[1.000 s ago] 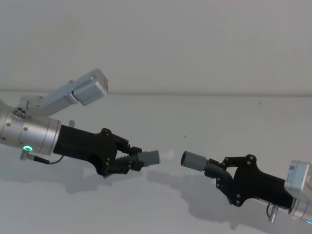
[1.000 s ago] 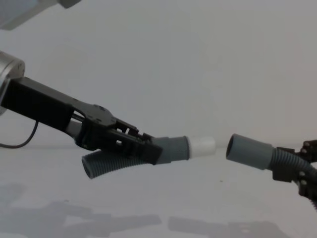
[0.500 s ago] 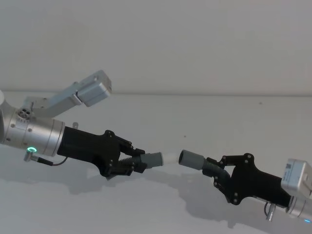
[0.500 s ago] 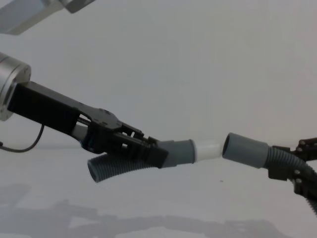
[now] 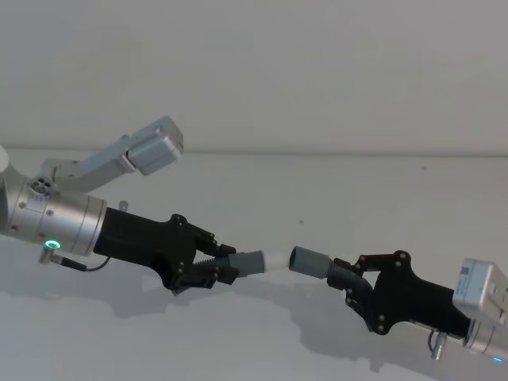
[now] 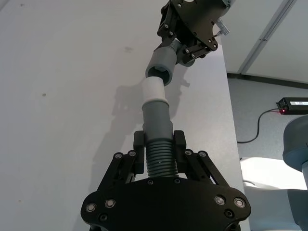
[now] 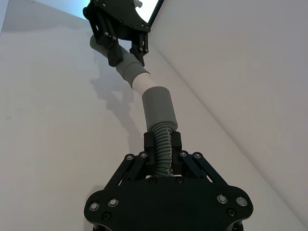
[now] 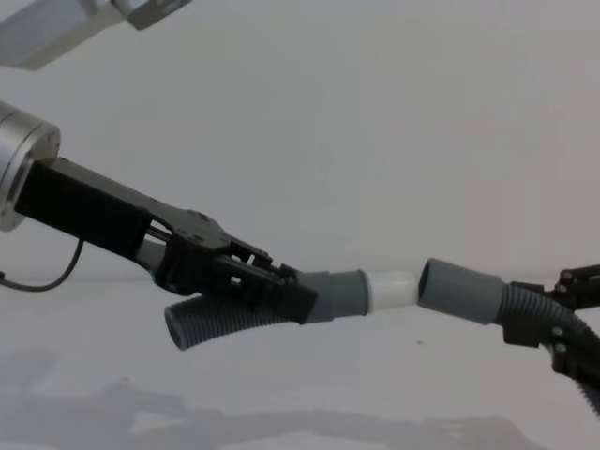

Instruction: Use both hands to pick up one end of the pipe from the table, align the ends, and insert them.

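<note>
Pipe ends (image 8: pixel 415 287) meet between left gripper (image 5: pixel 213 268) and right gripper (image 5: pixel 354 279)

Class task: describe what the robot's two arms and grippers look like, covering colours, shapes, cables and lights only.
Both are black two-fingered linkage grippers studded with small silver screws. The left gripper sits on a silver cylindrical wrist with a green ring light, a thin black cable looping beneath, and a pale grey boxy module above. The right gripper ends in a light grey boxy wrist block with a small silver fitting below.
</note>
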You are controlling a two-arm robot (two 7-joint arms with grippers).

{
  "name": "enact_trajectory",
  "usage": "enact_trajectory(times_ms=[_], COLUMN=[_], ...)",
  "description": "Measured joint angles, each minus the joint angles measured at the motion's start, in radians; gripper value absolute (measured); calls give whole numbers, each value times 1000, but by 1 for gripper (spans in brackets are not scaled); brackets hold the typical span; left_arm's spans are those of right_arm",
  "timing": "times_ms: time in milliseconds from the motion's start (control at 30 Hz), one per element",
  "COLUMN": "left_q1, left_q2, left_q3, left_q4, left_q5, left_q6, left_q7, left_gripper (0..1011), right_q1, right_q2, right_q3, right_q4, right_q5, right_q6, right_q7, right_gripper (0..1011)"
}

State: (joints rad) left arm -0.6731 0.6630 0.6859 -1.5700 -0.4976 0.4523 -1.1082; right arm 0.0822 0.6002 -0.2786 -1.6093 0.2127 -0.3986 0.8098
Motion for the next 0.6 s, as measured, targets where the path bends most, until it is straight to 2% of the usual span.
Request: enact_trajectory(times_ms=[600], left_q1=[-14], left_q2=[19], left_q3=[19], left_q4=[-2], left_q5=[-8], left_q6=[10], left_q7=[-2], left_gripper=[341], right_q1=[15], right_q2=[7], right_q3=[-24], right_q4=[16], right_q5=[-5], right_q6=[2], right_q7=[-7], right_gripper=[164])
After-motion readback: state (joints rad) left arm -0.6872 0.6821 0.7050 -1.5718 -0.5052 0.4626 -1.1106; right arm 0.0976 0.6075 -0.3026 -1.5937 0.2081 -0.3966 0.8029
